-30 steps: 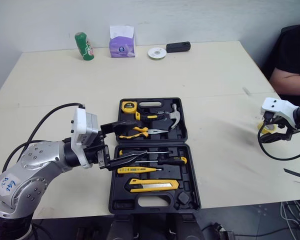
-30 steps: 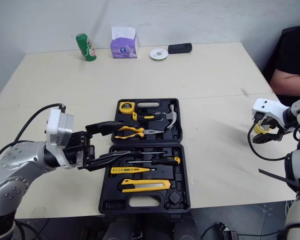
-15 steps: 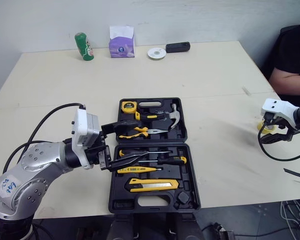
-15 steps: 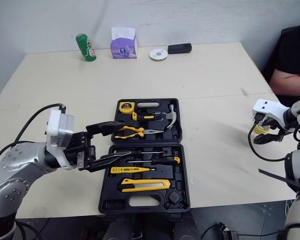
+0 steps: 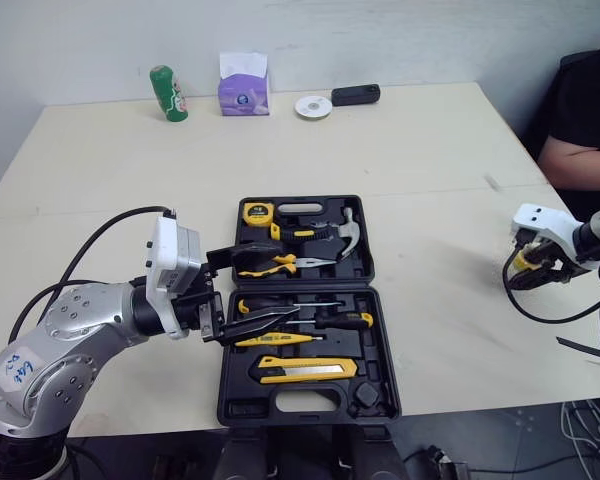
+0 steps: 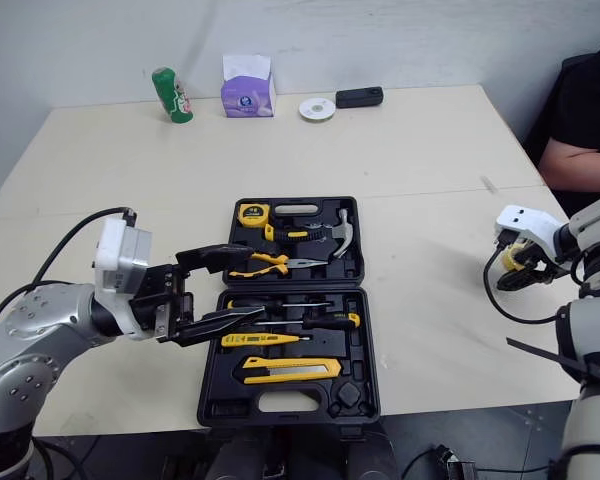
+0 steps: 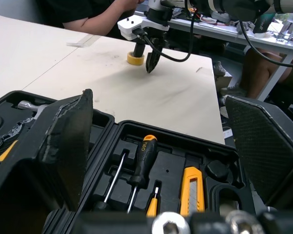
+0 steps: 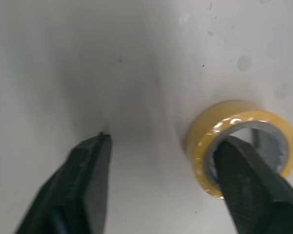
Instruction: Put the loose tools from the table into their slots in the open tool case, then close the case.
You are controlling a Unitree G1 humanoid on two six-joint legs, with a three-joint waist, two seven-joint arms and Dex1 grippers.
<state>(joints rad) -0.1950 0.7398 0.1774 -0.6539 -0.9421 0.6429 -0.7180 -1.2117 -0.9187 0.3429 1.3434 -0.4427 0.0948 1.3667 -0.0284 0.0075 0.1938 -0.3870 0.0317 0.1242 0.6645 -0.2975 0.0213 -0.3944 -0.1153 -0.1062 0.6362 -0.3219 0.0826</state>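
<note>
Tape roll (image 8: 234,117), yellow, lies flat near the right edge of the table (image 5: 430,160), well apart from the open tool case (image 5: 384,340). It is likely light, stiff and slick-sided, and best pinched across its wall. The right wrist view shows the right gripper (image 8: 166,141) spread, one fingertip at the hollow core, a detail the head views leave unclear. Left gripper (image 5: 285,286) hangs released over the case.
</note>
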